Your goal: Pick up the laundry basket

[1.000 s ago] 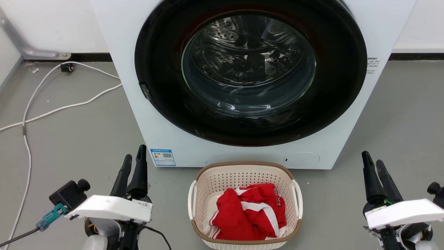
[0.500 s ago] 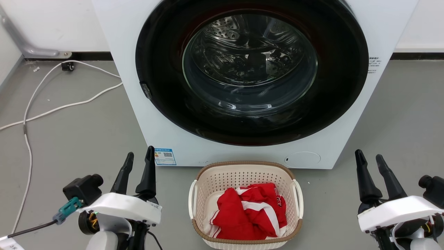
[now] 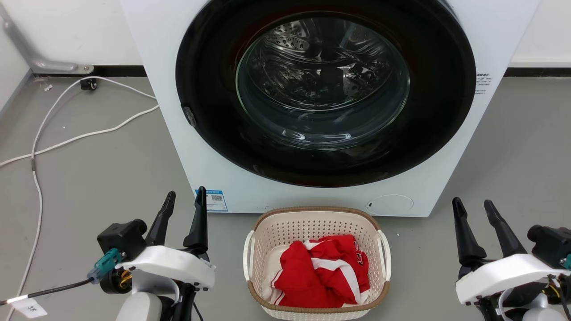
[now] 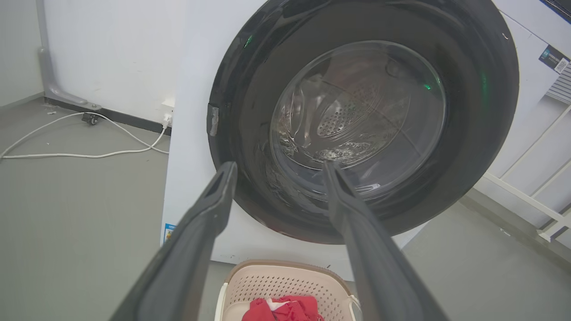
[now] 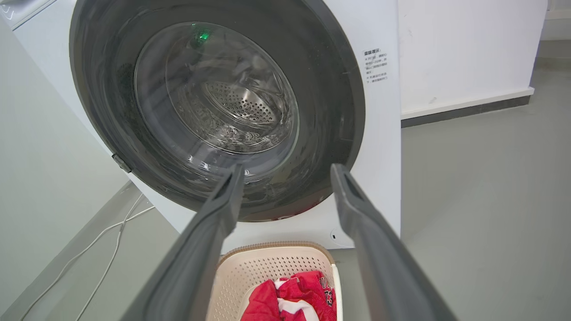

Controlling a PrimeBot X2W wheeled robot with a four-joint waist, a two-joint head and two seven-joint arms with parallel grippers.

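White washer (image 3: 250,198) looming behind laundry basket (image 3: 312,227) — red garment (image 3: 321,276) lying inside; left gripper (image 3: 186,192), right gripper (image 3: 472,202) flanking — both spread wide, empty.

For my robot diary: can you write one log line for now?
laundry basket: on floor before washer, red clothes inside | left jaws: open, empty | right jaws: open, empty | lift: not begun

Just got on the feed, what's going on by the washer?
The laundry basket sits on the floor in front of the washer, with red and white clothing inside. The left gripper and right gripper hover open on either side of it, fingers touching nothing. The basket is not yet picked up.
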